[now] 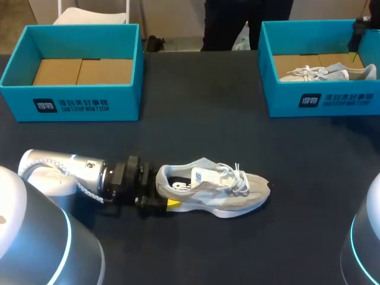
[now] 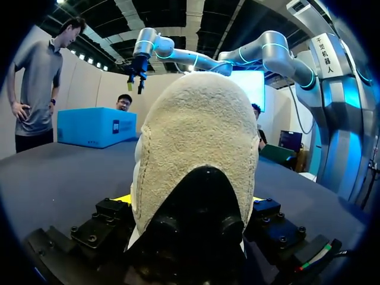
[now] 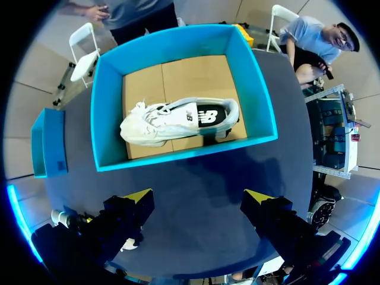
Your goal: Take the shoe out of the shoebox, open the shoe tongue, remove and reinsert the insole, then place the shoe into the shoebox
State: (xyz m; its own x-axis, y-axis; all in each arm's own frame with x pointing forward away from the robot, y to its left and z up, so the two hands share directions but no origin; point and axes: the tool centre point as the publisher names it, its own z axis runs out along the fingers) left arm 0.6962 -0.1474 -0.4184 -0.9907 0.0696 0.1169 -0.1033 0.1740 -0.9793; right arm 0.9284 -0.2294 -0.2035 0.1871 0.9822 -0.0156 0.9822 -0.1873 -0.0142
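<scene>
A grey and white shoe (image 1: 219,187) stands upright on the dark table, toe pointing right. My left gripper (image 1: 166,194) is at its heel, one finger on each side; in the left wrist view the heel (image 2: 199,136) fills the gap between the fingers and touches both. My right gripper (image 1: 359,35) hangs open and empty over the right teal shoebox (image 1: 320,98). Seen from the right wrist, its yellow-tipped fingers (image 3: 139,197) stand wide apart above the box wall (image 3: 184,155).
A second shoe (image 3: 178,122) stands upright in the right box. The left teal shoebox (image 1: 77,110) at the back left holds only brown cardboard. Bare table lies between the two boxes and in front of the shoe.
</scene>
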